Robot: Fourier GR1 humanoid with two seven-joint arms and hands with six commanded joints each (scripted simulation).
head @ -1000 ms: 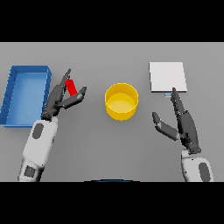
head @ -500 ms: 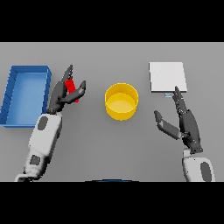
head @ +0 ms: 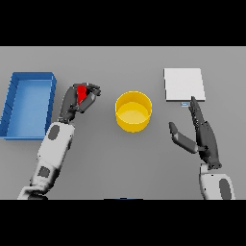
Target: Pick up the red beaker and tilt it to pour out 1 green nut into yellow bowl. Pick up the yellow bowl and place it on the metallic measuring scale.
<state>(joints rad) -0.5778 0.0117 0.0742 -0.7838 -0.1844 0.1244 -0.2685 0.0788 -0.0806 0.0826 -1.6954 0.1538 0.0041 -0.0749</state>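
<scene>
The red beaker (head: 82, 93) is held in my left hand (head: 73, 102), whose fingers and thumb curl round it; only its upper red part shows between them. It sits left of the yellow bowl (head: 133, 111), which stands on the table's middle with nothing seen inside. The metallic measuring scale (head: 184, 84), a flat pale square, lies at the back right. My right hand (head: 204, 135) hovers open in front of the scale and right of the bowl, fingers straight and thumb spread.
A blue tray (head: 28, 104) with raised walls stands at the far left, just beyond my left arm.
My left hand has closed its fingers round the red beaker and shifted a little toward the bowl. The right hand has barely moved.
</scene>
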